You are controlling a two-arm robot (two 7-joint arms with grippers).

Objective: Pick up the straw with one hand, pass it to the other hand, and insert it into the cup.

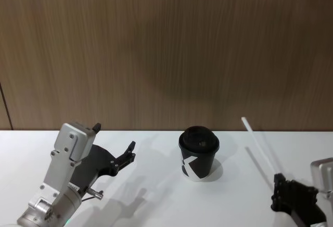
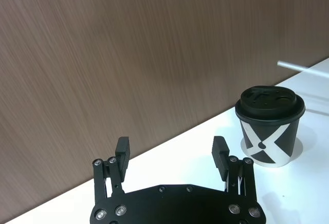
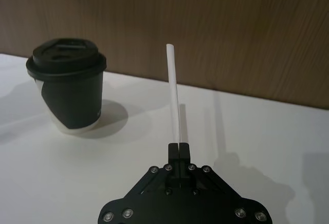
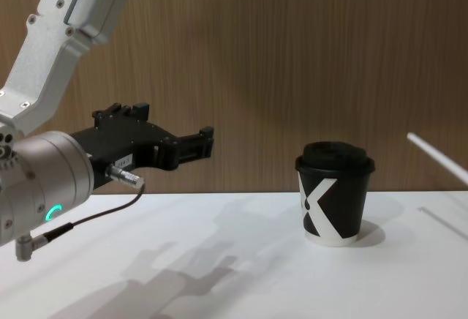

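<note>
Two claws flank the cup on my screens. On the left, the black blocky left claw [image 1: 114, 137] on its fat silver-grey cylindrical wrist [image 4: 44, 180] hangs above the white bench [image 1: 156, 201]. Its fingers [image 2: 122, 149] are spread wide with nothing between them, and they point forward and rightward. Between the arms, the small black paper cup [image 1: 199, 156] with the white K-like mark and domed black lid stands upright on the bench. Further right, the thin straight white straw [image 1: 260, 148] is off the bench, pinched at its lower end by the black right claw [image 3: 178, 149], whose fingers are pressed together on it. Its long axis rises steeply from that claw and leans left, so the free top end tips toward the cup's side but stays apart from the lid. I judge the handover is the step in hand. The straw lies right of the spread left claw, past the cup and well apart. The arms must close that gap, with the left fingers straddling the free upper length.
</note>
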